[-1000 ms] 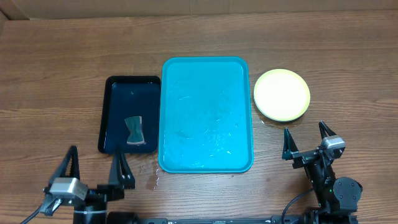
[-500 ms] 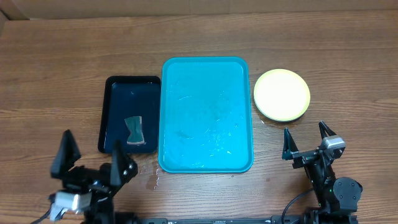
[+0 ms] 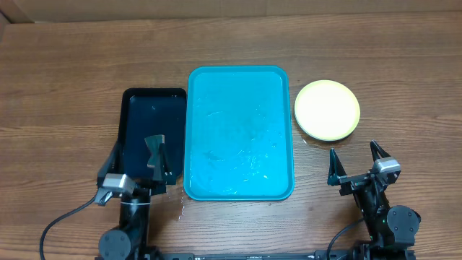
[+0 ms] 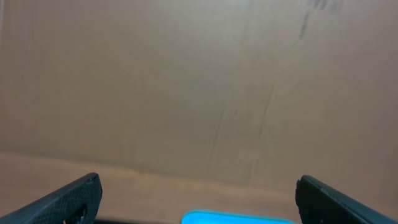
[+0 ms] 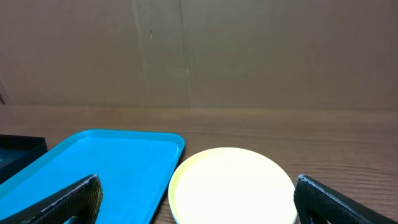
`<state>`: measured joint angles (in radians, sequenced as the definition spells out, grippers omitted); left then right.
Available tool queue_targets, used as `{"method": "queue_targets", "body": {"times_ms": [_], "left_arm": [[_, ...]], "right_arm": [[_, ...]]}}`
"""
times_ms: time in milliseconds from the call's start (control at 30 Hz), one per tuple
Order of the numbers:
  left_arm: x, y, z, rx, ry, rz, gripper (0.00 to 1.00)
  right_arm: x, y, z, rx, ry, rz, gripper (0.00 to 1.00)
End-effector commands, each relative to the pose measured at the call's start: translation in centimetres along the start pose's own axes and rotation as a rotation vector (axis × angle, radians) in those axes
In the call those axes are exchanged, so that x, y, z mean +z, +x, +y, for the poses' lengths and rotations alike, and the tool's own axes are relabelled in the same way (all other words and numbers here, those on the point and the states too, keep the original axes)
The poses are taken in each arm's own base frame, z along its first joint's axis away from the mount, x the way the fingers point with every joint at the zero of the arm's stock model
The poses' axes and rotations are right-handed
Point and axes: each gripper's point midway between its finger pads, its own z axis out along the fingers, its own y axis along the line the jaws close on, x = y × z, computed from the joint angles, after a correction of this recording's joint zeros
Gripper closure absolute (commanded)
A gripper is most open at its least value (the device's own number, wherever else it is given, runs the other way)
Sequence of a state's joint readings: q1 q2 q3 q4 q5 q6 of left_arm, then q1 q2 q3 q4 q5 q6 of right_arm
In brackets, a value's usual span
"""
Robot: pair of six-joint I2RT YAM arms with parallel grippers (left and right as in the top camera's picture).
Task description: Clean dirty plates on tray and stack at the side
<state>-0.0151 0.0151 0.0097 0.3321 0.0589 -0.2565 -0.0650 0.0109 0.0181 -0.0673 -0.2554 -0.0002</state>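
My left pincer (image 3: 137,162) and right pincer (image 3: 354,155) both gape, empty. The left is well above the black tray (image 3: 137,108).

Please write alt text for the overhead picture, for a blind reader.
An empty turquoise tray lies on a wooden table, a smaller black tray with a grey rag on its left, a yellow-green plate on its right. The left fingers and right fingers stand open at the near edge.
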Motion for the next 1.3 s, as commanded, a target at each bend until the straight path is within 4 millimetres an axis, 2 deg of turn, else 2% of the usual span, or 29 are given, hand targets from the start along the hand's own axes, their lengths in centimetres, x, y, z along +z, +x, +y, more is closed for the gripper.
{"method": "queue_targets", "body": {"times_ms": [0,200,367,1267], "left_arm": [[-0.4,3.4,1.9,-0.011,-0.09,0.13,0.0],[-2.2,9.3,3.6,0.068,-0.155,0.386,0.0],[-2.1,9.3,2.9,0.163,-0.097,0.392,0.0],[-2.1,9.3,3.0,0.145,-0.107,0.391,0.0]], "right_arm": [[0.0,0.2,-0.1,-0.003,0.004,-0.003,0.0],[0.0,0.2,-0.1,-0.003,0.004,-0.003,0.0],[0.0,0.2,-0.1,-0.003,0.004,-0.003,0.0],[0.0,0.2,-0.1,-0.003,0.004,-0.003,0.0]]}}
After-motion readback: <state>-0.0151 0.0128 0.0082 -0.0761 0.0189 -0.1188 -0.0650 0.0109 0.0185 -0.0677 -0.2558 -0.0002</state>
